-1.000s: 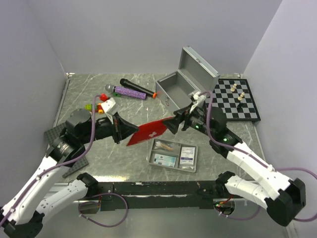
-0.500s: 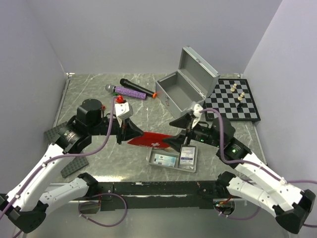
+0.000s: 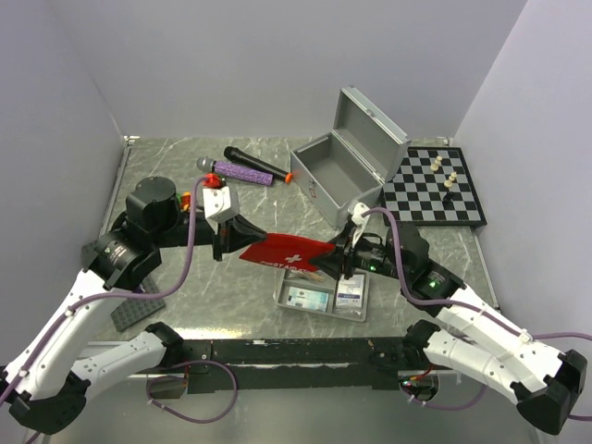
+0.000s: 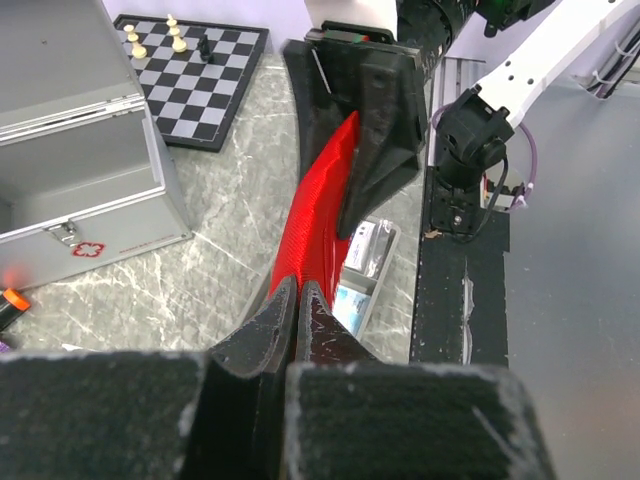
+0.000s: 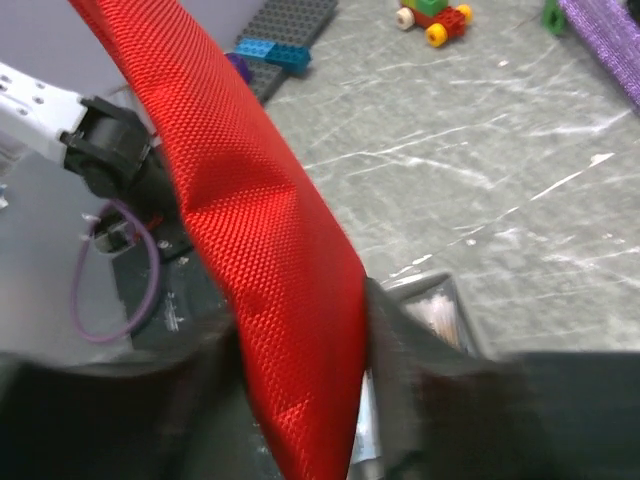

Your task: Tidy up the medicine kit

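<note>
Pouch of red woven fabric with a white cross (image 3: 291,252) is held in the air, stretched roughly level between the two grippers, just above the far edge of the shallow grey divided tray (image 3: 281,298). Its left end is pinched by the left gripper (image 3: 242,242), whose black fingers (image 4: 268,325) are seen in the left wrist view pressed fully together on the fabric. Its right end is passed between the fingers of the right gripper (image 3: 331,259). These are set about halfway apart and close on either side of the pouch, but whether the fabric is actually clamped there cannot be told.

Small white and blue medicine packets (image 3: 308,298) are laid flat in the compartments of the tray, which is set on the grey marbled surface (image 3: 213,291) near the arm bases.

Behind the pouch, the boxy silver-grey metal case (image 3: 324,171) is placed with its hinged lid (image 3: 370,125) raised. To the right of the case a black-and-white chessboard (image 3: 435,185) with a few pieces is laid. To its left a black microphone (image 3: 254,162) and a purple-sleeved microphone (image 3: 242,172) are laid side by side. A dark grey studded building plate (image 3: 137,313) is seen under the left arm.
</note>
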`<action>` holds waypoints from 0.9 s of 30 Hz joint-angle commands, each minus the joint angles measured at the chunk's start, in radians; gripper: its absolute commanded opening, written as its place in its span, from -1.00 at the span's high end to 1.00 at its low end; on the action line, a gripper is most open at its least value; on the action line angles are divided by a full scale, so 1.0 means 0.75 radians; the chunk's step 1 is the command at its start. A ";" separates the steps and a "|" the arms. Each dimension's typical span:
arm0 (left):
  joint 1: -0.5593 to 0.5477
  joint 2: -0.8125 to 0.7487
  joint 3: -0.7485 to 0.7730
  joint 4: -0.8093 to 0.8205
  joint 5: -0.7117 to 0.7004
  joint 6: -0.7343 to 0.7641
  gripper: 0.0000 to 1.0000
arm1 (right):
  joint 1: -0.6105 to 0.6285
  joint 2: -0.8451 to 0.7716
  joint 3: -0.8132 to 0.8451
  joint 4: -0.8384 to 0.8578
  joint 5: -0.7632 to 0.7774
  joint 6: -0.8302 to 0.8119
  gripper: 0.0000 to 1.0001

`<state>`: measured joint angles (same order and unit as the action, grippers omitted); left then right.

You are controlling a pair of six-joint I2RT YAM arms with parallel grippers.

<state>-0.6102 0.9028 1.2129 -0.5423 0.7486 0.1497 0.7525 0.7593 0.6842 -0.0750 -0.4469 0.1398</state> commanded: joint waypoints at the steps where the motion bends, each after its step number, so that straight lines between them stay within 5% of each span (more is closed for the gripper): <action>1: -0.005 0.013 0.015 0.083 0.029 0.007 0.94 | 0.011 -0.063 -0.041 0.186 -0.003 0.053 0.43; 3: -0.005 0.003 -0.014 0.138 -0.075 -0.046 0.61 | 0.013 -0.065 -0.035 0.196 0.021 0.081 0.64; 6: -0.005 -0.021 -0.065 0.279 -0.552 -0.189 -0.06 | -0.007 -0.004 0.069 0.062 0.247 0.143 1.00; 8: 0.002 -0.040 -0.103 0.359 -0.992 -0.312 -0.50 | -0.056 0.077 0.149 -0.012 0.387 0.198 1.00; 10: 0.014 -0.062 -0.138 0.420 -1.279 -0.377 -0.71 | -0.111 0.135 0.212 -0.059 0.499 0.292 1.00; 16: 0.034 -0.081 -0.187 0.414 -1.685 -0.596 -0.78 | -0.281 0.380 0.470 -0.203 0.702 0.505 1.00; 27: 0.038 -0.081 -0.363 0.437 -1.467 -0.799 -0.72 | -0.537 0.906 0.844 -0.319 0.557 0.552 1.00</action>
<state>-0.5827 0.8478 0.9642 -0.2558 -0.3897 -0.3832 0.3988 1.3598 1.2388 -0.2840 0.0265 0.5167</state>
